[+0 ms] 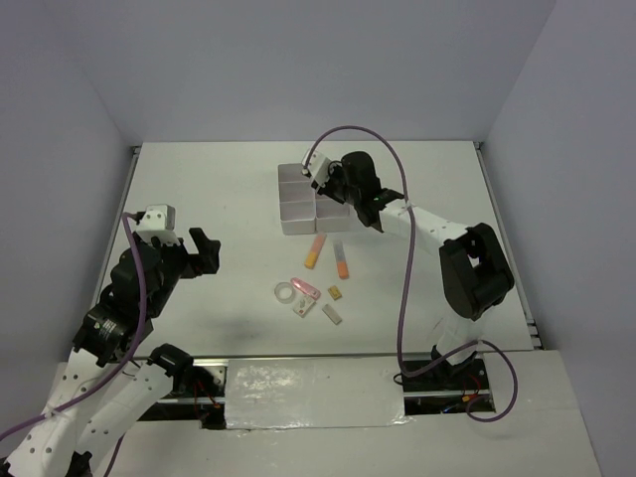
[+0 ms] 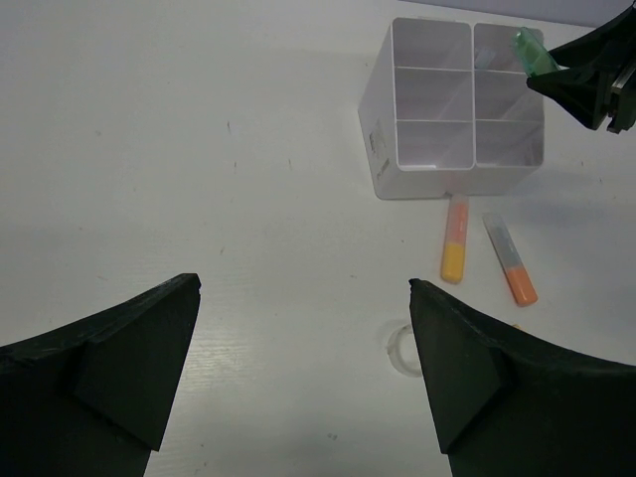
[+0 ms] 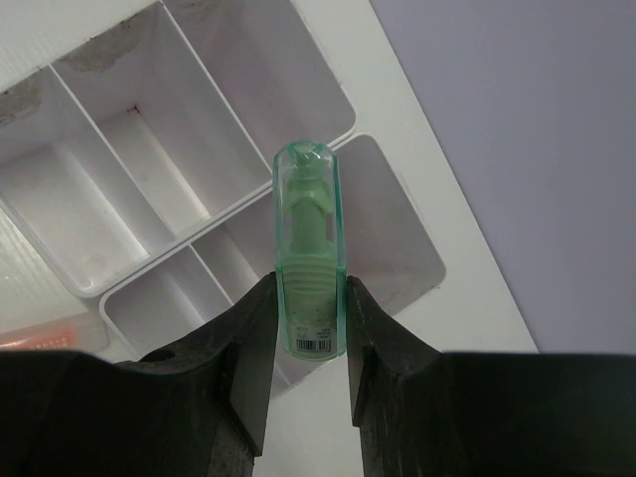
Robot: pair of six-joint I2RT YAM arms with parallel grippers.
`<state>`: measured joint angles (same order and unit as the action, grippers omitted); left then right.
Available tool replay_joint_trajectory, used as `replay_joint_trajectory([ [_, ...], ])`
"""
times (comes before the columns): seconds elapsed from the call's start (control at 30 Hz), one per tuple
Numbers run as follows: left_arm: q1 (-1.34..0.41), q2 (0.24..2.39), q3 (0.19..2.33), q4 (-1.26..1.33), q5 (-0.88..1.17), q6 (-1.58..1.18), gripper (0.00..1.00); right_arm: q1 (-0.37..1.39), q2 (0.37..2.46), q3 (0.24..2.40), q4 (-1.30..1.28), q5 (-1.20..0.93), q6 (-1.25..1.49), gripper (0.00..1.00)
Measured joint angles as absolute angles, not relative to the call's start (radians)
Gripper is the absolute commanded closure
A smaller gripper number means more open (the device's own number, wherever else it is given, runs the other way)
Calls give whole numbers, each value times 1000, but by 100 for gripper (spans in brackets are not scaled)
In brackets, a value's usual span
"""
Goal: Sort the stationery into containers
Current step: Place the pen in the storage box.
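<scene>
My right gripper [image 3: 309, 308] is shut on a green highlighter [image 3: 309, 248], which points cap-first at the containers [image 3: 119, 169]. In the left wrist view the green highlighter [image 2: 529, 50] hangs over the far right cell of the containers [image 2: 427, 149]. The right gripper [image 1: 333, 184] hides part of the containers [image 1: 296, 204] from above. In front of them lie two orange highlighters [image 1: 316, 250] [image 1: 341, 260], a clear tape ring [image 1: 286, 293], a pink eraser [image 1: 304, 288] and white erasers [image 1: 332, 315]. My left gripper [image 2: 303, 285] is open and holds nothing, well left of the items.
A small yellow piece [image 1: 335, 292] lies among the erasers. Grey walls close the table [image 1: 199, 189] at the back and both sides. The right arm's purple cable [image 1: 405, 298] loops over the table's right part.
</scene>
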<state>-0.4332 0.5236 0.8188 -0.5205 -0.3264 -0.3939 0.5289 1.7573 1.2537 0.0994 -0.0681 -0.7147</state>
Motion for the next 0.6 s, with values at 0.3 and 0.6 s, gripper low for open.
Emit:
replay_joint_trajectory([
  [0.3, -433, 524, 817, -516, -315, -392, 1, 512, 1767, 1238, 147, -75, -723, 92],
  [0.6, -433, 527, 817, -514, -297, -390, 1, 467, 1821, 1242, 137, -110, -714, 80],
])
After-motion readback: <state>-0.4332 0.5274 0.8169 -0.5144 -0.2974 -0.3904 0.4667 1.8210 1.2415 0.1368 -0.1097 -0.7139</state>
